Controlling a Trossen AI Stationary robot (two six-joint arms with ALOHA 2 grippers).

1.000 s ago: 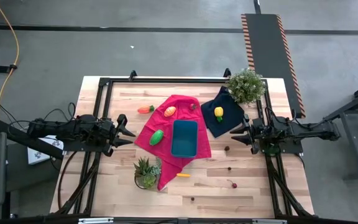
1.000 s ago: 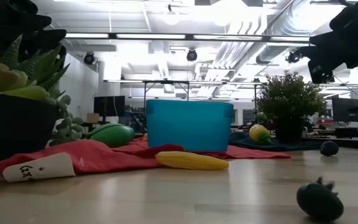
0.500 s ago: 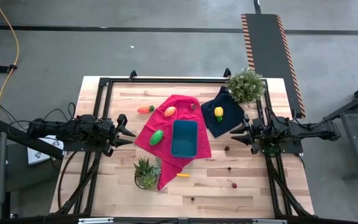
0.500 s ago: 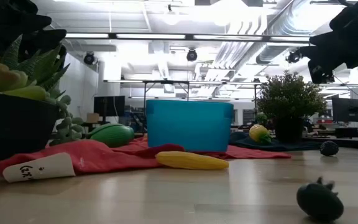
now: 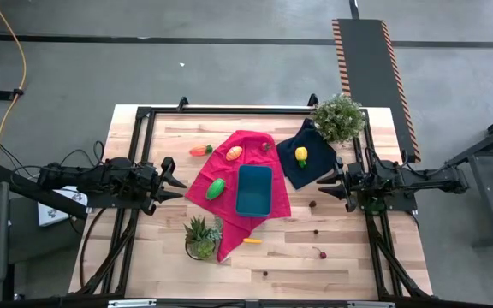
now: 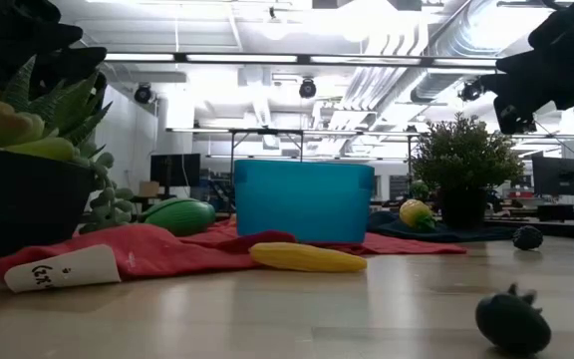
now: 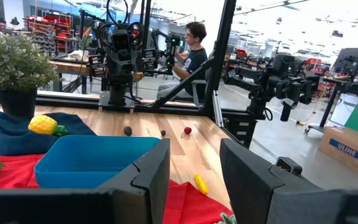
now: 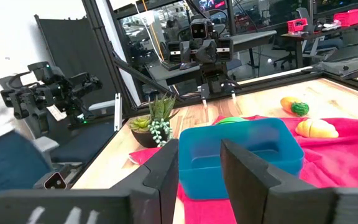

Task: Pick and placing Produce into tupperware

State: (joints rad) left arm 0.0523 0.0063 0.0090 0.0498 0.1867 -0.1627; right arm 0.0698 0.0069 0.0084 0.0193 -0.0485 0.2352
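The blue tub [image 5: 254, 190] sits empty on the red cloth [image 5: 229, 171] at table centre. A green vegetable [image 5: 216, 188] lies at its 9 o'clock, a lemon [image 5: 300, 155] at 1 o'clock. Left gripper [image 5: 178, 182] waits partly open at 9 o'clock. Right gripper [image 5: 325, 185] waits at 3 o'clock, fingers slightly apart, holding nothing.

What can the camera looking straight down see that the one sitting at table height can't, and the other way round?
Only the high view shows the small orange toy carrot on bare wood and the orange-yellow toy fruit on the red cloth.

Only the low view shows the room behind, with ceiling lights and desks.

Both show the teal-blue rectangular plastic tub, the green toy vegetable, the yellow toy corn and the yellow toy fruit on the dark navy cloth.
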